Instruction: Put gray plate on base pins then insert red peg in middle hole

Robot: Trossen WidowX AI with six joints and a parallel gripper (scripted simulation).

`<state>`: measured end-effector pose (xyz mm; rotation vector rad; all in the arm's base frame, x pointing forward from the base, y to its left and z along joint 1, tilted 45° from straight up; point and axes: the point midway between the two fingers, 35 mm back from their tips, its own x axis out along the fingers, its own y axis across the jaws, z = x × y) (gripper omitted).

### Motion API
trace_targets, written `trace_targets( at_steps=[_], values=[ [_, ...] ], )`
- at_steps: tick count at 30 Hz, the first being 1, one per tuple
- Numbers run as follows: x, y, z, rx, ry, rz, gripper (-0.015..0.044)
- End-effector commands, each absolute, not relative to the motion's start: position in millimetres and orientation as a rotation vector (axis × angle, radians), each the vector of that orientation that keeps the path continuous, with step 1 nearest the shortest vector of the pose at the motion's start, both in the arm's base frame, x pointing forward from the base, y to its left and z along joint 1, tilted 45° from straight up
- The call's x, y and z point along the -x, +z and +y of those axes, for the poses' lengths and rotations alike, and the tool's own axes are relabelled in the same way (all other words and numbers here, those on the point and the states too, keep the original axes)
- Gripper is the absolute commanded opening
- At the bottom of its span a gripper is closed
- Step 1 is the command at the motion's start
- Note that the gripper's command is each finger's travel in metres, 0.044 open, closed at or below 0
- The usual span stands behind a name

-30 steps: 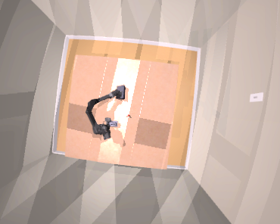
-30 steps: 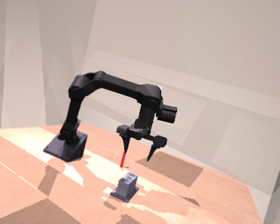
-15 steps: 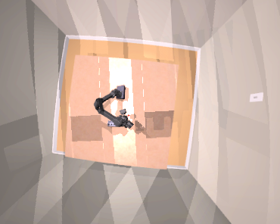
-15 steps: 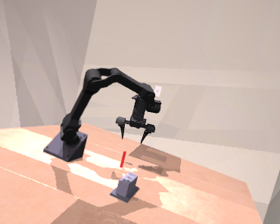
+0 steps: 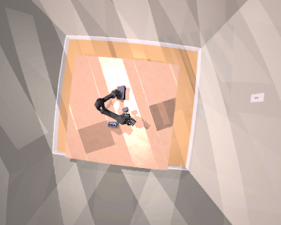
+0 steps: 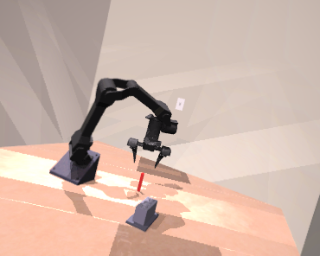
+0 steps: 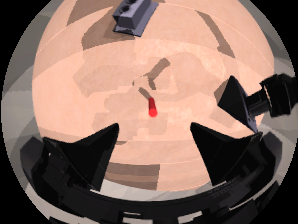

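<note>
matt black arm (image 5: 106, 111) (image 6: 93, 117), bright red peg (image 6: 140, 182) (image 7: 152, 107)

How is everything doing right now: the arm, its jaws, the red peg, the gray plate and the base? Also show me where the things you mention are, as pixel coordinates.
Robot arm (image 5: 112, 115) (image 6: 92, 118) (image 7: 275, 95): bent
Jaws: open, holding nothing
Red peg (image 6: 141, 182) (image 7: 152, 107): upright, outside the plate
Gray plate (image 5: 113, 124) (image 6: 148, 202) (image 7: 131, 6): on the base, looks flat
Base (image 6: 138, 224) (image 7: 136, 33): standing on the table

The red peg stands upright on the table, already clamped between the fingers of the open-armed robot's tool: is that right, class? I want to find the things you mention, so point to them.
Not clamped: the exterior view shows the red peg (image 6: 140, 182) (image 7: 152, 107) below the open tool (image 6: 145, 164) (image 7: 154, 125), with nothing between its fingers. It does stand upright on the table.
</note>
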<state>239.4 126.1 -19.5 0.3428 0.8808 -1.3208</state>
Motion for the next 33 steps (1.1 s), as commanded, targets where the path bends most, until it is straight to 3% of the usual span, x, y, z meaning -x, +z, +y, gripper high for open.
trace_targets(
  at_steps=[1, 33],
  values=[
    [-240, -26, 119, -0.338, -1.313, 0.88, 0.044],
    [-241, -63, 83, -0.337, -1.313, 0.879, 0.044]
  ],
)
